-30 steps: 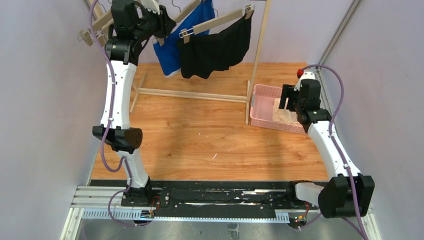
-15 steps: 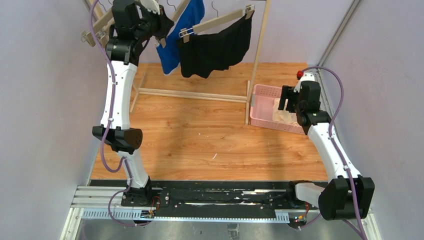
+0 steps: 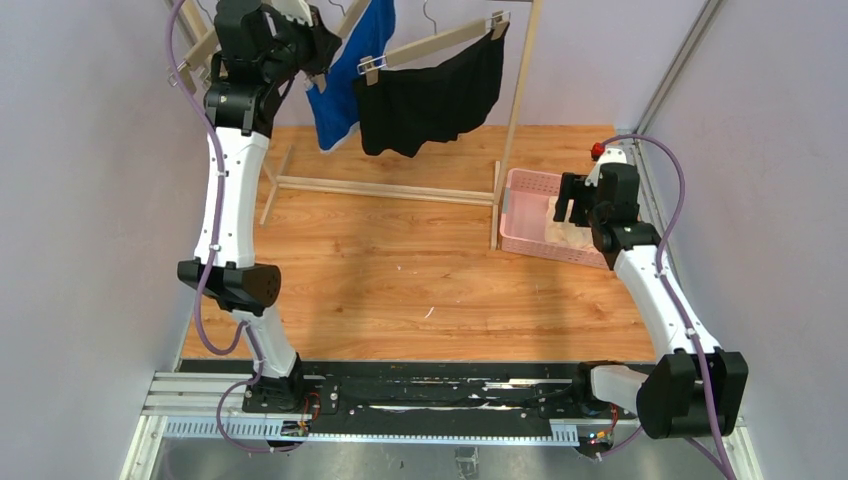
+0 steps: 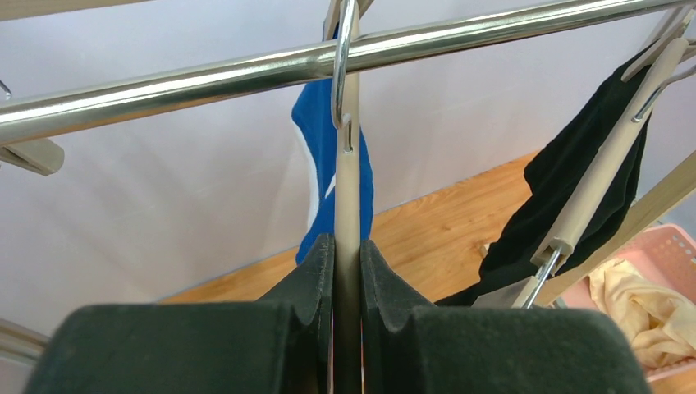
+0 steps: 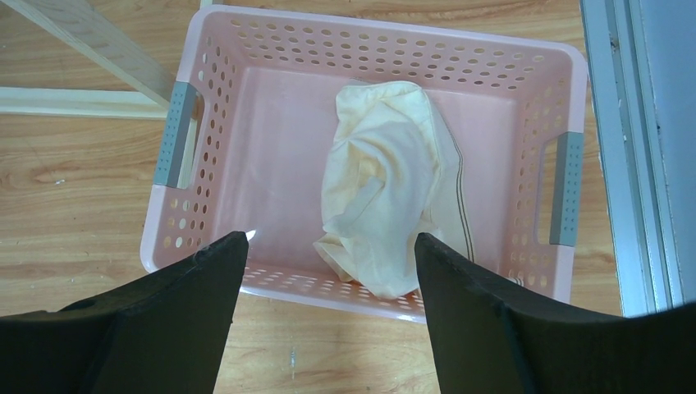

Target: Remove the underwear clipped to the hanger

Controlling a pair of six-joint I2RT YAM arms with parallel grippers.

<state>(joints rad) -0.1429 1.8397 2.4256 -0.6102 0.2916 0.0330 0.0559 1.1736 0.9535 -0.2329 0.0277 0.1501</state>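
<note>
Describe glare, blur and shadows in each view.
Left wrist view: glare streaks the metal rail; the left hand gripping the hanger looks soft, close to the lens. Right wrist view: evenly lit, pink basket sharp. Top view: soft shadow on the wooden table beside the left arm.

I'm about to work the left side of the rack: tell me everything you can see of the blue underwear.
The blue underwear is soft bright-blue cloth with a white trim strip, hanging limp and spread out from a pale wooden hanger hooked on the metal rail. The left gripper is shut on that hanger's bar, just in front of the cloth. The black underwear hangs beside it; whether they touch is unclear. Its clips cannot be made out.
</note>
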